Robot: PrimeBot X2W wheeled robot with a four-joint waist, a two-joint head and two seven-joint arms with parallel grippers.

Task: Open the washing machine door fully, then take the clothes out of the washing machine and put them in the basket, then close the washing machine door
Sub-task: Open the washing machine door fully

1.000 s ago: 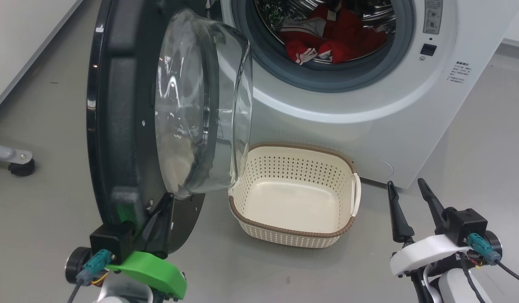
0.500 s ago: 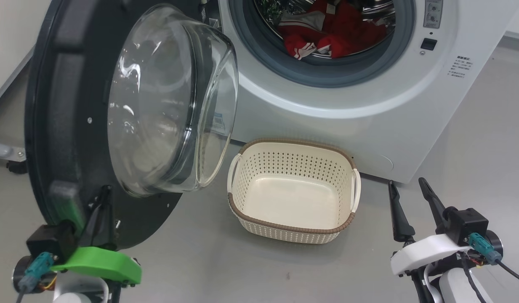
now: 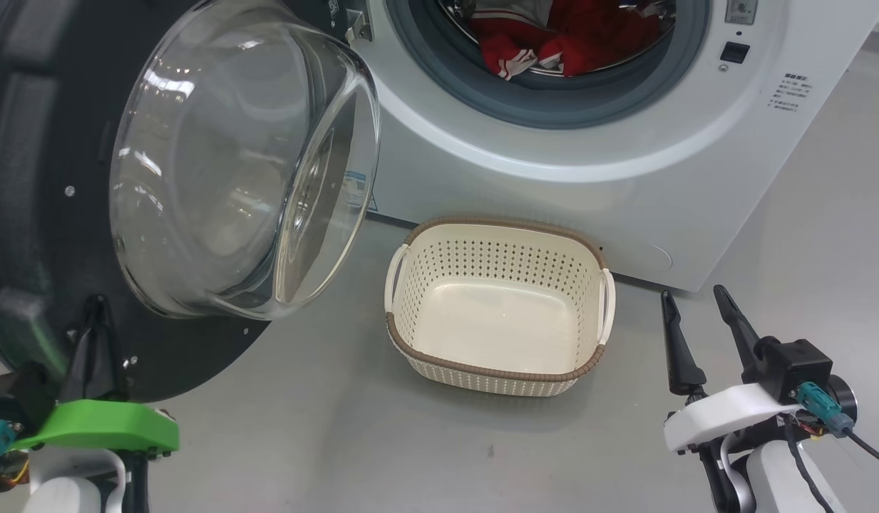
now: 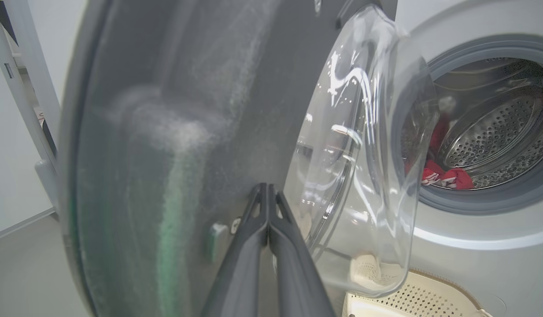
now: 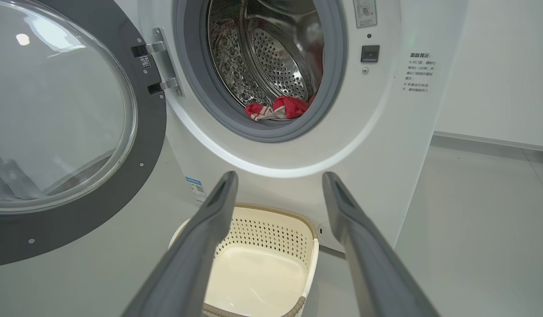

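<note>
Door: the washing machine door [image 3: 33, 178] had swung further out to the left since a moment before, so its glass window [image 3: 225, 157] no longer hid the left side of the basket.
Left gripper: the left gripper [image 4: 266, 191] had gone left with the door. Its two fingers were pressed tight together, holding nothing, with their tips against the door's inside face near the bottom.
Right gripper: the right gripper [image 3: 691, 292] waited low on the right, fingers spread wide apart and empty.
Clothes: the red clothes [image 3: 553, 35] lay inside the drum [image 5: 275, 57] of the washing machine [image 3: 567, 192].
Basket: the basket [image 3: 496, 222] sat empty on the floor, just in front of the machine.
What it meant: I thought the door was nearly open all the way, so pulling the clothes out looked like the next job.
</note>
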